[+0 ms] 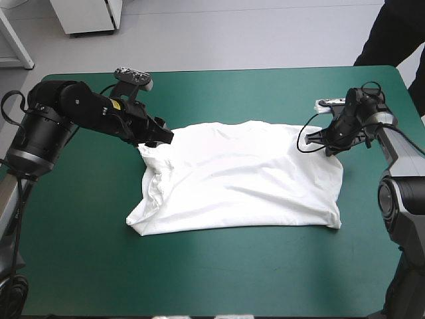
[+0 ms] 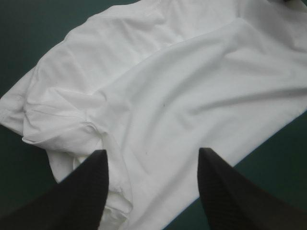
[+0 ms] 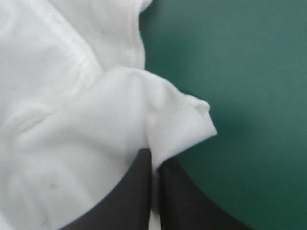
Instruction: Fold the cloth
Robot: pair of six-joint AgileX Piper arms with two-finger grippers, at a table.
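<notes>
White T-shirt [image 1: 246, 179] lies spread but rumpled on the teal-green table [image 1: 80, 266]. My left jaws stand apart over its far left corner, gripping nothing. My right jaws are pinched on the far right corner. I judge I'm taking corners for a fold: the right folds its corner inward alone while the left stays open.

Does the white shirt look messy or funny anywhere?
The white short-sleeved T-shirt isn't flat everywhere. Its side toward the left edge of the teal-green table is bunched into wrinkles, by the left arm's open jaws. At its far right corner the right arm's shut jaws pinch up a little peak. Nothing looks torn or spilled.
</notes>
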